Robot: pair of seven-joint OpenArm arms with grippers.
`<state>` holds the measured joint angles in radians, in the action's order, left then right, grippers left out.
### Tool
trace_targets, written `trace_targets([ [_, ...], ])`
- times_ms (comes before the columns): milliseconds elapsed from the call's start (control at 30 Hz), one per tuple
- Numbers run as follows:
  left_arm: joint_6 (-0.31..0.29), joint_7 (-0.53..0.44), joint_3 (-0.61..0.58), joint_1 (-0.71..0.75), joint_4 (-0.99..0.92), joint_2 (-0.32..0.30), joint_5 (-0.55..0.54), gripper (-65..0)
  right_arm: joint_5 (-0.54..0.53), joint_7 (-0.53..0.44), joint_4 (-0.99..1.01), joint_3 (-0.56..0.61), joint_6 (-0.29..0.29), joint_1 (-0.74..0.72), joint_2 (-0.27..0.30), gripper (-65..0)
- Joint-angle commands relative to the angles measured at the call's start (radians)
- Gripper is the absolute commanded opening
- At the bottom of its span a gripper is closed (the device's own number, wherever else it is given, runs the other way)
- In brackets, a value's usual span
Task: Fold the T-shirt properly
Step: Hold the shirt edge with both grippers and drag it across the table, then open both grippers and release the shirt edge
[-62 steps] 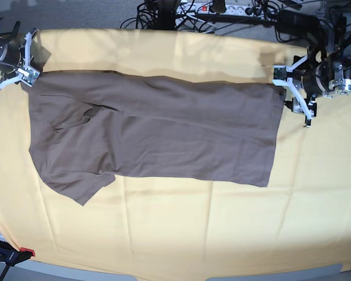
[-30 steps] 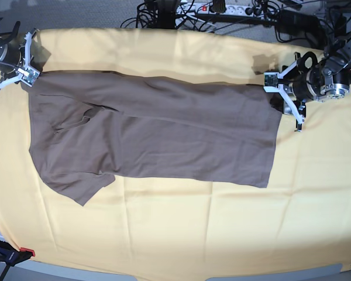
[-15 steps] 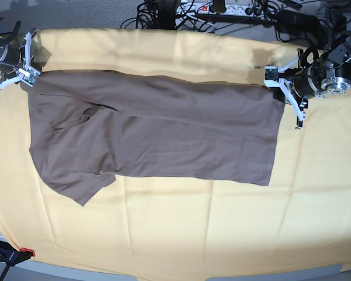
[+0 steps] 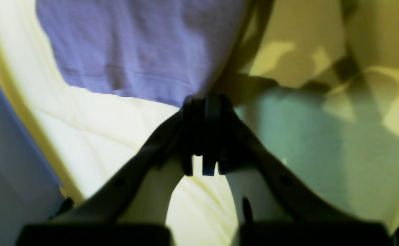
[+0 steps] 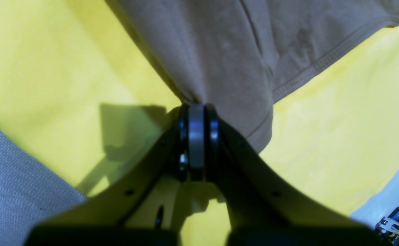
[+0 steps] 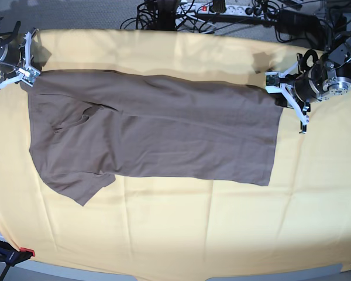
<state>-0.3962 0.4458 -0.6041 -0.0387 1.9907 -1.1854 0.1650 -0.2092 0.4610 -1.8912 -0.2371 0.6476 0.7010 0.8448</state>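
Where my left claw [image 4: 204, 102] meets cloth, its dark jaws are pressed together on the hemmed corner of the T-shirt [image 6: 158, 132], thin soft knit bunching to a point between the pads. My right claw [image 5: 196, 109] is likewise pinched tight on another corner of that garment, near a stitched sleeve hem that curves away as a ribbed double seam. Between the two grips the taupe-brown shirt lies mostly flat, folded lengthwise into a long rough rectangle, one short sleeve jutting out at the near side below my right claw. Faint creases run across its matte surface. Beneath it spreads a pale-yellow cloth [image 6: 222, 228], smooth with shallow fold lines.
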Motion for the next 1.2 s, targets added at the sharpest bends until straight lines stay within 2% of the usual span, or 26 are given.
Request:
trace_targets([
  [0,0.016,0.001,0.010,-0.011,0.010,-0.026,0.003,-65.0,-0.003,-0.004,-0.013,-0.011,-0.008,-0.003,0.021,-65.0],
  [100,0.015,0.004,0.010,-0.011,0.010,-0.029,0.007,-65.0,-0.003,-0.004,-0.021,-0.011,-0.007,-0.002,0.021,-65.0],
  [200,-0.024,0.003,0.010,-0.011,0.011,-0.052,-0.001,-65.0,-0.003,0.014,-0.058,-0.011,0.008,0.003,0.039,-65.0],
  [267,-0.060,0.003,0.010,-0.011,0.014,-0.074,-0.018,-65.0,-0.002,0.042,-0.079,-0.011,0.008,0.018,0.069,-65.0],
  [467,-0.066,-0.001,0.010,-0.008,0.060,-0.150,-0.075,-65.0,-0.003,0.109,-0.084,-0.011,0.007,0.073,0.174,-65.0],
  [567,-0.126,0.000,0.010,-0.008,0.114,-0.171,-0.125,-65.0,-0.009,0.109,-0.084,-0.011,0.007,0.101,0.204,-65.0],
  [733,-0.196,0.000,0.010,-0.008,0.165,-0.218,-0.179,-65.0,-0.107,0.219,-0.084,-0.011,0.008,0.105,0.205,-65.0],
  [800,-0.201,0.000,0.010,-0.008,0.167,-0.237,-0.184,-65.0,-0.136,0.257,-0.084,-0.011,0.011,0.105,0.205,-65.0],
  [867,-0.208,0.000,0.010,-0.008,0.167,-0.251,-0.209,-65.0,-0.170,0.284,-0.084,-0.011,0.040,0.105,0.205,-65.0],
  [967,-0.291,-0.001,0.010,-0.005,0.167,-0.262,-0.270,-65.0,-0.242,0.334,-0.084,-0.011,0.051,0.105,0.205,-65.0],
  [1000,-0.302,0.000,0.010,-0.005,0.167,-0.264,-0.288,-65.0,-0.261,0.352,-0.084,-0.011,0.051,0.105,0.205,-65.0],
  [1167,-0.302,0.000,0.010,-0.005,0.167,-0.264,-0.306,-65.0,-0.296,0.401,-0.084,-0.011,0.051,0.109,0.205,-65.0],
])
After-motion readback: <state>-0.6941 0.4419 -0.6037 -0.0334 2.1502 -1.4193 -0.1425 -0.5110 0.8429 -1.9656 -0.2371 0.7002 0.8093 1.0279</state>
